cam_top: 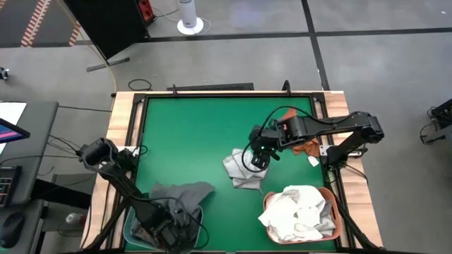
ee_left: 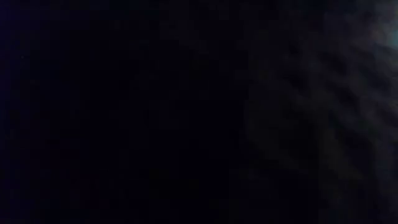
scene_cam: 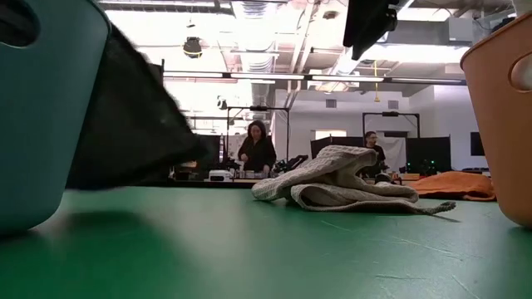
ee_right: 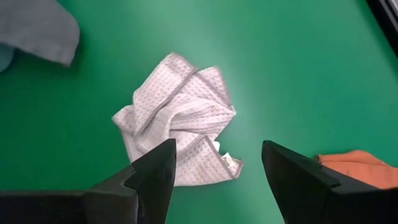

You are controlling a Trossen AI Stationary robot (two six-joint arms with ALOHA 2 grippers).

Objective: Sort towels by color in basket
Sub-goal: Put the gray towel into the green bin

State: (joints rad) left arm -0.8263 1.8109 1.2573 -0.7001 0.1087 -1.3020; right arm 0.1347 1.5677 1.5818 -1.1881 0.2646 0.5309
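Overhead, right gripper (ee_right: 214, 165) jaws gape wide, empty, above the light grey towel (ee_right: 177, 127)

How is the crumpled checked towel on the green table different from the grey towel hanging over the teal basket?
The checked towel is pale with thin dark lines; the grey towel is plain and darker. The checked towel lies bunched up on the green table, in no basket; the grey towel is draped over the rim of the teal basket. The open right gripper hovers above the checked towel; the left gripper is down by the grey one's basket. Both are soft, rumpled cloths.
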